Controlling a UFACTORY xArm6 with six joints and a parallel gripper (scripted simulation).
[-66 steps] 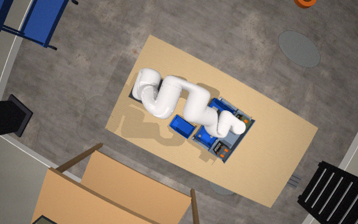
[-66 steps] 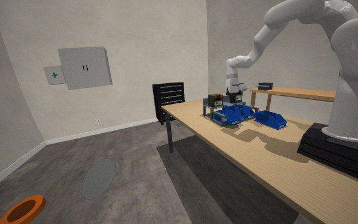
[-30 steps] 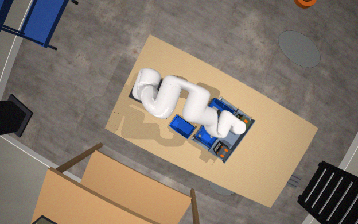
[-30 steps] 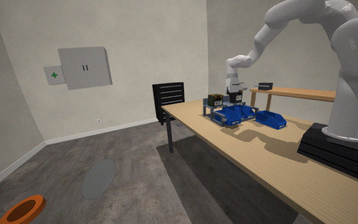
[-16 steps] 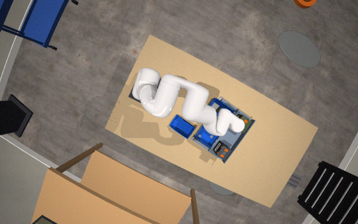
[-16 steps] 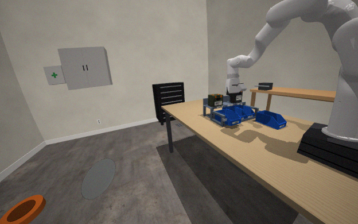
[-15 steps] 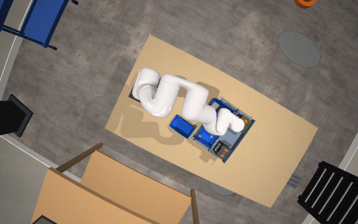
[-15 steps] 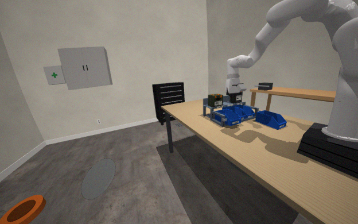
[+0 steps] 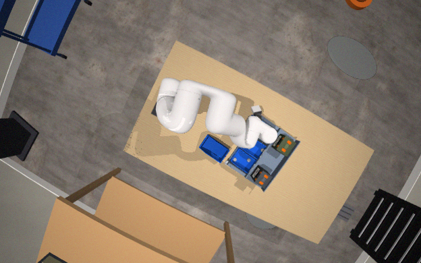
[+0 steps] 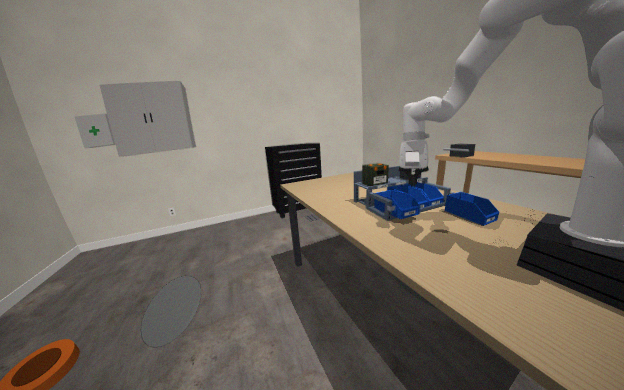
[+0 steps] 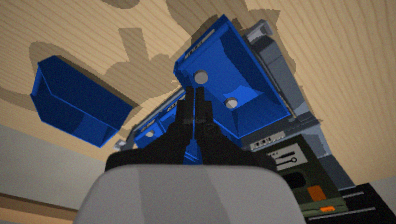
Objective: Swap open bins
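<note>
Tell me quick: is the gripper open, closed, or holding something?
Gripper: closed, fingers pressed together, holding nothing, poised over the side wall of a blue bin on the shelf.
</note>
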